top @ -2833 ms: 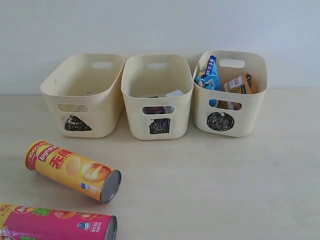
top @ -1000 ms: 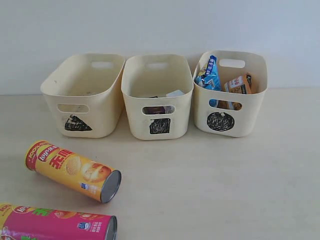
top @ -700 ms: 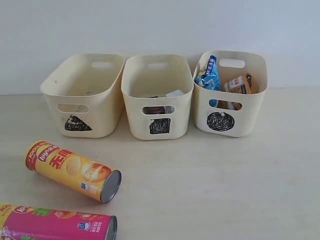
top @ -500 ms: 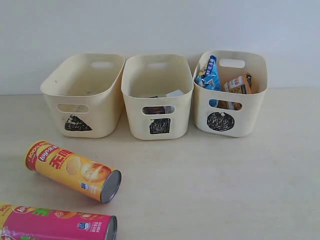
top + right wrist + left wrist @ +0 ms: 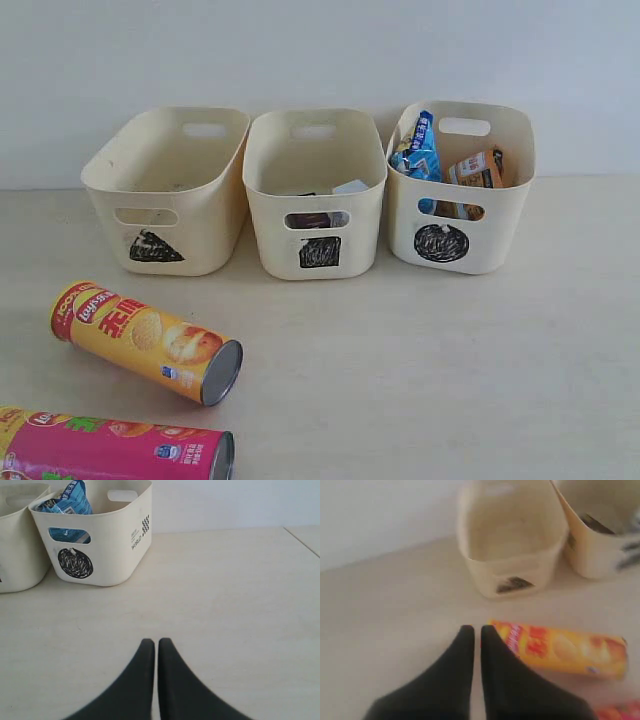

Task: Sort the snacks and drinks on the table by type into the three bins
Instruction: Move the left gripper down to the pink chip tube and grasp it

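The yellow-orange chip tube (image 5: pixel 145 340) (image 5: pixel 560 649) lies on the beige table (image 5: pixel 420 360) at the front left; the magenta tube (image 5: pixel 115 452) lies below it at the frame's edge. The circle bin (image 5: pixel 460 190) (image 5: pixel 100 535) holds the blue bag (image 5: pixel 418 150) (image 5: pixel 70 500) and the orange bag (image 5: pixel 475 172). Inside the square bin (image 5: pixel 315 195) a dark carton and a white one show partly. The triangle bin (image 5: pixel 170 190) (image 5: pixel 512 540) holds nothing. My left gripper (image 5: pixel 477 630) is shut, held high above the table, short of the yellow tube. My right gripper (image 5: pixel 153 642) is shut over bare table.
A pale wall stands right behind the bins. In the right wrist view the table's edge (image 5: pixel 302 537) runs at the far corner. Neither arm appears in the exterior view.
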{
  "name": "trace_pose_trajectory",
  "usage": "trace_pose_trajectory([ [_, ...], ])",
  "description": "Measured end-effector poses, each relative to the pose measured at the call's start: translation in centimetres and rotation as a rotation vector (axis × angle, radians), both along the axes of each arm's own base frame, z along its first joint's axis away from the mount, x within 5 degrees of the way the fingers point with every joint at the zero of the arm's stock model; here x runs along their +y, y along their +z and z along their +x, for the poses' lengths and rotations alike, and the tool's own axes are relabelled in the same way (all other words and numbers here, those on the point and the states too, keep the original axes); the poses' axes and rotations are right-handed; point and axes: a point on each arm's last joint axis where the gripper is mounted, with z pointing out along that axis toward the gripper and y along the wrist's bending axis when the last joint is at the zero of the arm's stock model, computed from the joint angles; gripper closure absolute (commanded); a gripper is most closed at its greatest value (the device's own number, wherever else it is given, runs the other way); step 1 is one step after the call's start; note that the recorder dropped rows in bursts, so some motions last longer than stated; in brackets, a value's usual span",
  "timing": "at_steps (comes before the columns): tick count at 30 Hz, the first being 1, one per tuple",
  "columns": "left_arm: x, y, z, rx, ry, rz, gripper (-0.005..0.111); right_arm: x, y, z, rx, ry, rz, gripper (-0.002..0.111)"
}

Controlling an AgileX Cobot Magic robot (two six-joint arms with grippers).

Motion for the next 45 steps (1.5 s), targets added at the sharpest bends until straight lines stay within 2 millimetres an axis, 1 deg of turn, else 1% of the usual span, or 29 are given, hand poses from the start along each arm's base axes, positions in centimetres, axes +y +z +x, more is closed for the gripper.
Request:
trace_pose_trajectory([
  [3, -2.0, -0.2, 0.8, 0.155, -0.21, 0.008, 0.103, 0.0, 0.0, 0.0, 0.0, 0.0, 0.0, 0.108],
  [5, -3.3, -0.2, 0.8, 0.225, -0.347, 0.011, 0.103, 0.0, 0.0, 0.0, 0.0, 0.0, 0.0, 0.108],
  [9, -4.9, -0.6, 0.4, 0.308, -0.556, 0.077, 0.103, 0.0, 0.0, 0.0, 0.0, 0.0, 0.0, 0.108],
  [11, -5.6, -0.9, 0.1, 0.333, -0.66, 0.139, 0.103, 0.0, 0.0, 0.0, 0.0, 0.0, 0.0, 0.108],
  [14, -6.3, -1.2, -0.2, 0.335, -0.753, 0.243, 0.103, 0.0, 0.0, 0.0, 0.0, 0.0, 0.0, 0.108],
  [18, -6.7, -2.0, -0.5, 0.356, -0.805, 0.386, 0.103, 0.0, 0.0, 0.0, 0.0, 0.0, 0.0, 0.108],
  [22, -7.1, -4.3, -0.9, 0.426, -0.862, 0.508, 0.102, 0.0, 0.0, 0.0, 0.0, 0.0, 0.0, 0.108],
  [24, -7.2, -5.9, -1.2, 0.471, -0.912, 0.566, 0.097, 0.0, 0.0, 0.0, 0.0, 0.0, 0.0, 0.108],
  [25, -7.3, -6.7, -1.3, 0.493, -0.94, 0.597, 0.092, 0.0, 0.0, 0.0, 0.0, 0.0, 0.0, 0.108],
  [31, -7.8, -10.5, -2.3, 0.611, -1.087, 0.672, 0.051, 0.0, 0.0, 0.0, 0.0, 0.0, 0.0, 0.108],
  [34, -8.0, -12.4, -2.4, 0.648, -1.123, 0.686, 0.036, 0.0, 0.0, 0.0, 0.0, 0.0, 0.0, 0.108],
  [38, -8.4, -15.2, -1.8, 0.617, -1.125, 0.691, 0.027, 0.0, 0.0, 0.0, 0.0, 0.0, 0.0, 0.108],
  [41, -8.8, -16.8, -1.2, 0.567, -1.129, 0.699, 0.026, 0.0, 0.0, 0.0, -0.002, 0.0, 0.0, 0.108],
  [43, -9.1, -17.7, -0.8, 0.554, -1.131, 0.701, 0.026, 0.0, 0.0, 0.0, -0.004, 0.0, 0.0, 0.108],
  [44, -9.4, -18.6, -0.3, 0.55, -1.135, 0.704, 0.026, 0.0, 0.0, 0.0, -0.004, 0.0, 0.0, 0.108],
  [45, -9.5, -19.0, -0.1, 0.551, -1.135, 0.704, 0.026, 0.0, 0.0, 0.0, -0.004, 0.0, 0.0, 0.108],
])
